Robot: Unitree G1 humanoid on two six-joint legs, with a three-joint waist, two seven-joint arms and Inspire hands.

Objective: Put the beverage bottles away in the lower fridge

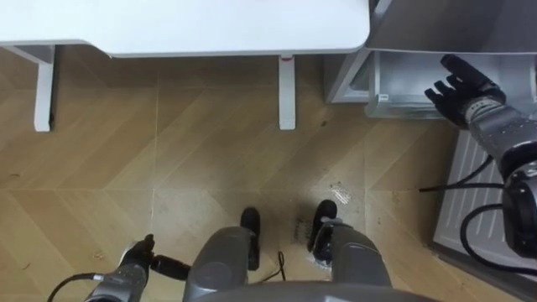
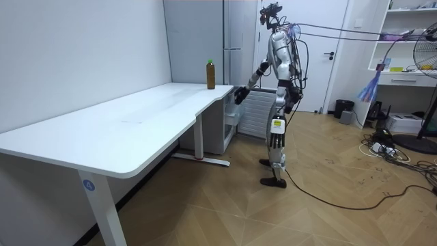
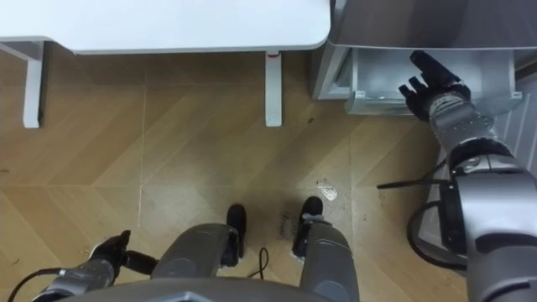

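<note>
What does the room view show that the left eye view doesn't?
Room view: a drink bottle standing at the far end of the white table, plus a fan. Left eye view: the left hand low beside the robot's leg. Both: the table, and the open right hand reaching toward the open lower fridge compartment.

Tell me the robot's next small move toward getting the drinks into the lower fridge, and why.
Probably draw the right hand back from the lower fridge and turn toward the table. The compartment looks open already, the hand is open and empty, and the bottle stands on the table's far corner.
</note>
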